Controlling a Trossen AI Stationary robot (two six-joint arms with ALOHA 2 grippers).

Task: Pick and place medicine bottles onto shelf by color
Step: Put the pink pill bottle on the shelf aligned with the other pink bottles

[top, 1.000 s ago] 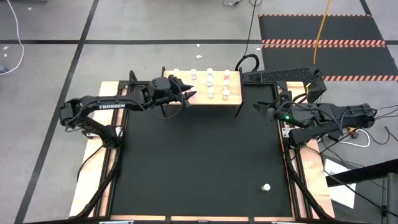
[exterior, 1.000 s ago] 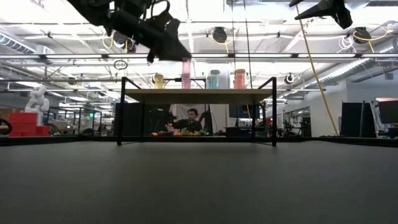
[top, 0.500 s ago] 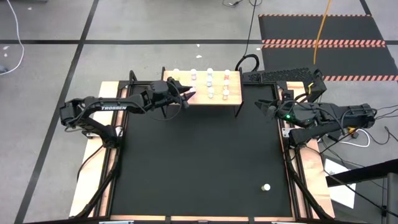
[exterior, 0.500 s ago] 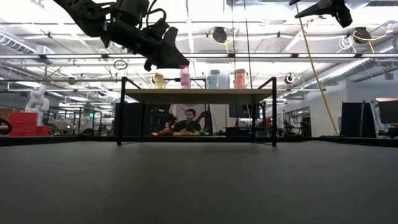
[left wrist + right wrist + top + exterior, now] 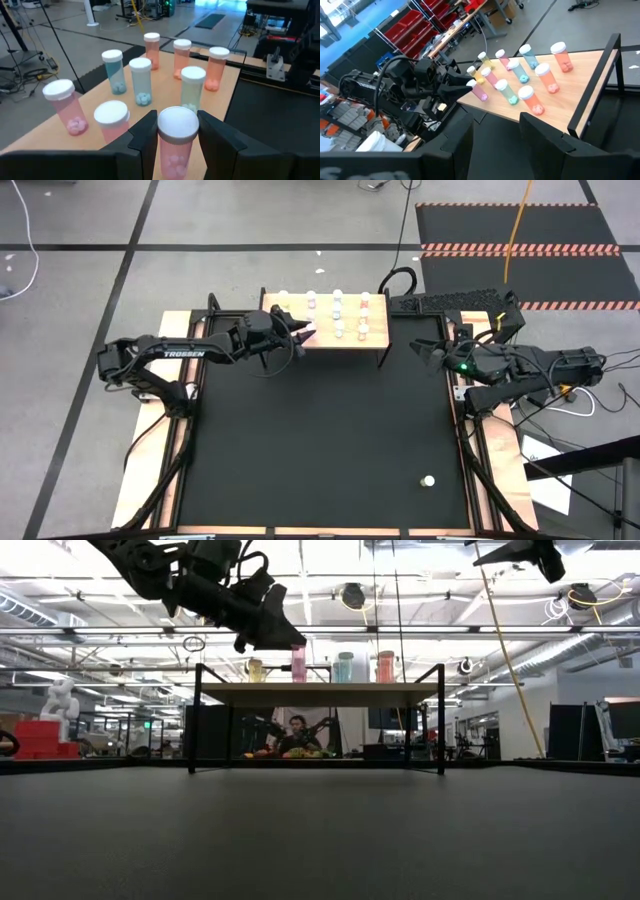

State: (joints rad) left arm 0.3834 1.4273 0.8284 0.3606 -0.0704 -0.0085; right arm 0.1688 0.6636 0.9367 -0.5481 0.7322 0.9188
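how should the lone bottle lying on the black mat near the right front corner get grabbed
Judging by the high view, the lone bottle sits apart on the black mat with nothing near it, so a straight-down approach looks best, fingers closing across its narrow body below the white cap. Whether it stands or lies cannot be told. The right gripper, hovering at the mat's right edge, is the nearer one.

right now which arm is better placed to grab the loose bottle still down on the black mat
Right. The loose bottle lies on the right gripper's side; the left gripper grips a pink bottle at the shelf.
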